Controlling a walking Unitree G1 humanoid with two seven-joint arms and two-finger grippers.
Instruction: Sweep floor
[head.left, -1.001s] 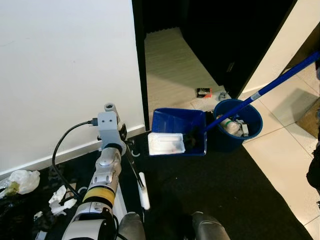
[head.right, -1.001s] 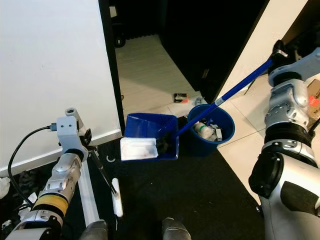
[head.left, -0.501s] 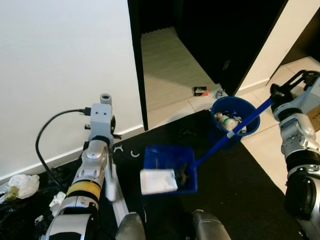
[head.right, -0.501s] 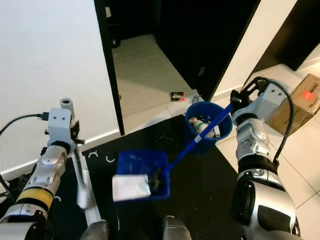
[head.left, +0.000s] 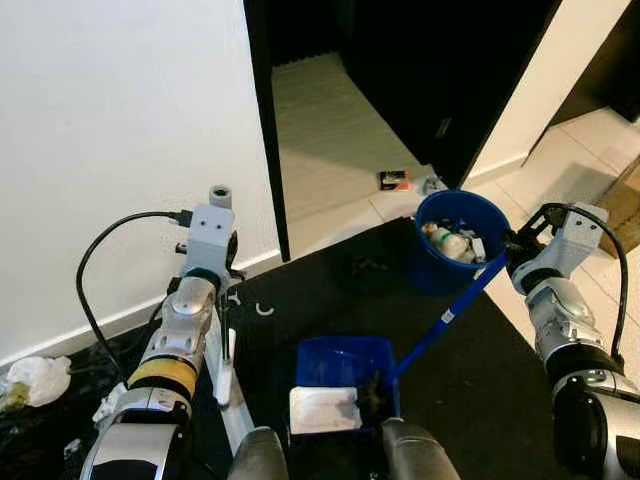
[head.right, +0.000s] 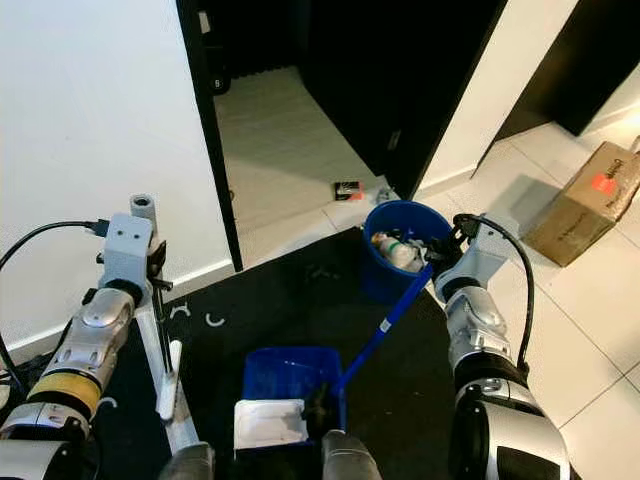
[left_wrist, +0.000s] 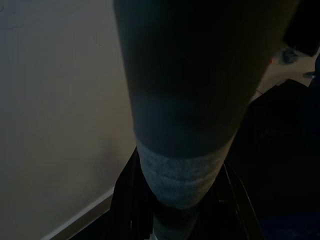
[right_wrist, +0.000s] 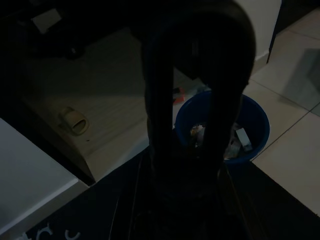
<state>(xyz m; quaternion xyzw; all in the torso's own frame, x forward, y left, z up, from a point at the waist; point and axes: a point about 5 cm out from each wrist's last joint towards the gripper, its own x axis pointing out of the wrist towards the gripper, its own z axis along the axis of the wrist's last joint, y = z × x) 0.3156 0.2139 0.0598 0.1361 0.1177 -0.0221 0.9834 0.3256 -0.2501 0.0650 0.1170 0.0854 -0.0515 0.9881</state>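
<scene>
A blue dustpan (head.left: 343, 368) lies on the black mat just in front of my feet, with a flat white tray in it. The broom's long white handle (head.left: 227, 362) rises to my left gripper (head.left: 222, 298), which is shut on it. The dustpan's blue handle (head.left: 447, 314) slants from the pan up to my right gripper (head.left: 511, 251), which is shut on its top. Right beside that gripper stands the blue bin (head.left: 455, 238) with rubbish inside. In the left wrist view the broom handle (left_wrist: 182, 125) looms dark and close.
A white wall is on the left and a dark open doorway (head.left: 340, 60) lies ahead. A small red-and-black packet (head.left: 393, 180) lies past the mat. Crumpled white litter (head.left: 35, 378) sits at far left, and a cardboard box (head.right: 583, 200) on the tiles at right.
The dustpan has come back from beside the bin to just in front of my feet. My right arm has dropped to the bin's rim. The camera has shifted too.
</scene>
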